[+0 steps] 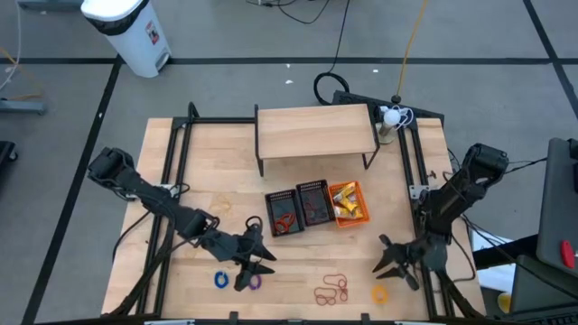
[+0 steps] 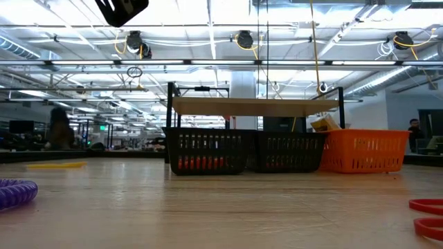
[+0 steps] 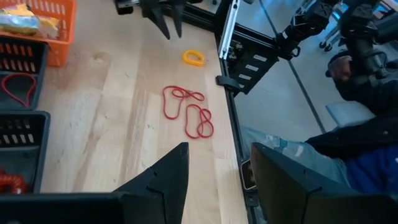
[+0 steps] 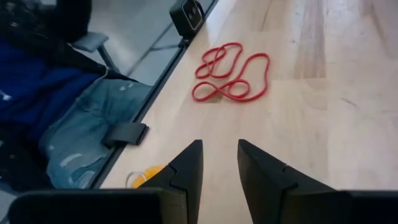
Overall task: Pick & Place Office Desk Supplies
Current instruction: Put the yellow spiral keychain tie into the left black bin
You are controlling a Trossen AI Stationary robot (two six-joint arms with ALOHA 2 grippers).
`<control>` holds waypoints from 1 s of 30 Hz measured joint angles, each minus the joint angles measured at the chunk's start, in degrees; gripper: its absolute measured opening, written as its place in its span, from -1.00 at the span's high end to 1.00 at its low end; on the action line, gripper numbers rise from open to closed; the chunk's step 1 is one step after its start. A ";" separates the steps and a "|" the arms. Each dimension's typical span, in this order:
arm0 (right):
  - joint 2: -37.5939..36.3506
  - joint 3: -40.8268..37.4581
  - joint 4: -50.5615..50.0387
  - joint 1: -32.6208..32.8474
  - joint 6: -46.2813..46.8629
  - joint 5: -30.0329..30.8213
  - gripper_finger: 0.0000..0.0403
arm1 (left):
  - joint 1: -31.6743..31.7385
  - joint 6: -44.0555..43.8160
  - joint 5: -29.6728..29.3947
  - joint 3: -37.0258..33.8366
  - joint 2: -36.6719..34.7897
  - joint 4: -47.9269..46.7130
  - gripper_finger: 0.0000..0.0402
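Matt pale wood table (image 1: 208, 194); plastic mesh orange basket (image 1: 349, 202).

Wooden table (image 1: 208, 194) carries a raised wooden shelf (image 1: 316, 129) at its far edge, well beyond the left gripper (image 1: 262, 264) and right gripper (image 1: 390, 264). 2 black mesh baskets (image 1: 269, 213) and 1 orange basket (image 1: 338, 188) stand in a row between shelf and grippers. White bin (image 1: 126, 32) stands on the floor, far past the left gripper; a seated person in jeans (image 4: 87, 130) is just off the table edge beside the right gripper.

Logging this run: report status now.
Left gripper open, empty, beside purple ring. Right gripper open, empty, near yellow ring. Red elastic loops loose between them. Nothing blocking.
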 joint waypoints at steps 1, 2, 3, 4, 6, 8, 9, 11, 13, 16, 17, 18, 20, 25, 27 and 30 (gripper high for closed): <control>0.00 -1.25 2.13 0.00 -0.85 -0.12 0.56 | -0.27 0.00 -0.71 0.00 0.00 0.00 0.15; 0.00 -2.28 3.91 0.00 -1.65 -0.31 0.56 | -0.55 0.00 -1.31 0.00 0.00 0.00 0.15; 0.00 -3.06 5.28 0.00 -2.42 -0.92 0.56 | -0.79 0.00 -1.91 0.00 0.00 0.00 0.15; 0.00 -3.62 6.27 0.01 -3.01 -1.83 0.56 | -1.07 0.02 -2.50 0.00 0.00 0.00 0.15; -0.02 -4.24 7.15 0.05 -3.86 -3.48 0.56 | -1.53 0.00 -3.74 0.00 0.00 0.00 0.15; -0.02 -4.47 7.15 0.07 -4.75 -5.52 0.56 | -1.99 0.02 -5.12 0.00 0.00 0.00 0.15; -0.02 -4.53 7.11 0.07 -5.45 -6.66 0.56 | -2.16 0.02 -5.86 0.00 -0.02 0.02 0.15; -0.02 -4.55 7.13 0.07 -7.39 -8.46 0.56 | -2.50 0.18 -6.82 0.00 -0.02 0.02 0.15; -0.02 -4.55 7.12 0.07 -9.70 -10.89 0.56 | -2.66 0.69 -7.70 0.00 -0.02 0.04 0.15; -0.02 -4.55 6.73 0.07 -12.94 -13.86 0.56 | -2.87 1.29 -9.25 0.00 -0.02 0.34 0.15; -0.02 -4.55 6.11 0.07 -13.70 -14.65 0.56 | -2.91 1.29 -9.77 0.00 -0.02 0.55 0.15; -0.02 -4.58 5.34 0.07 -14.17 -15.56 0.56 | -2.91 1.29 -10.33 0.00 -0.02 1.01 0.15; -0.02 -4.93 4.03 0.07 -14.31 -15.63 0.56 | -2.91 1.20 -10.87 0.00 -0.02 2.02 0.15; 0.00 -5.30 -0.01 0.07 -11.86 -15.43 0.56 | -2.91 -1.13 -10.85 -0.01 -0.02 4.21 0.15; 0.00 -5.31 -1.05 0.07 -12.69 -15.20 0.56 | -2.91 -2.09 -10.87 -0.01 -0.02 4.86 0.15; 0.00 -5.31 -0.81 0.04 -14.69 -13.70 0.56 | -2.91 -3.77 -10.87 -0.01 -0.02 5.15 0.15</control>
